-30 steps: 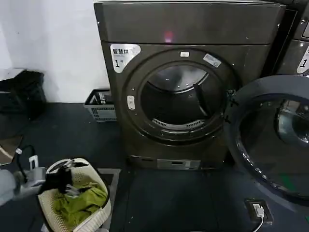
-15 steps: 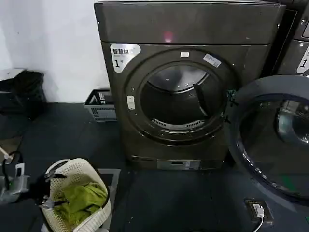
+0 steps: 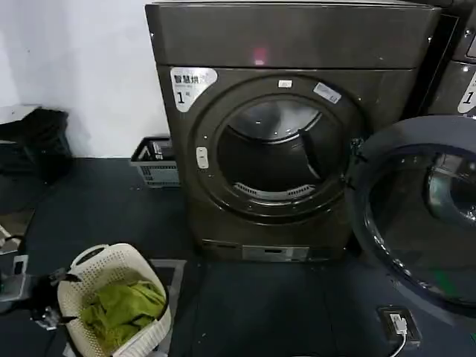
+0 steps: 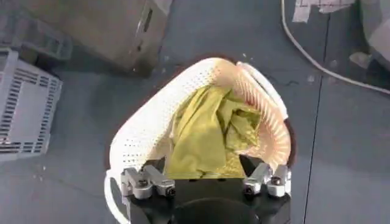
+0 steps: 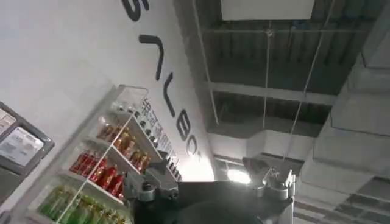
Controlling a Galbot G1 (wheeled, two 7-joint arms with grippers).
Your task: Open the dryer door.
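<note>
Left gripper (image 3: 46, 301) is seen low in the head view, just beside a white basket (image 3: 89, 268) of green cloth (image 3: 123, 309); well beyond it the dryer door (image 3: 416, 216) is swung wide off the dryer (image 3: 290, 44). Left wrist view: fingers (image 4: 146, 181) spread open above that cloth (image 4: 207, 131). Right gripper (image 5: 210, 182), spread open, is pointed at a ceiling.

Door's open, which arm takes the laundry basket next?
Left. The left gripper hangs open right over the white basket of green cloth. The right gripper points up at the ceiling, away from the dryer door.
</note>
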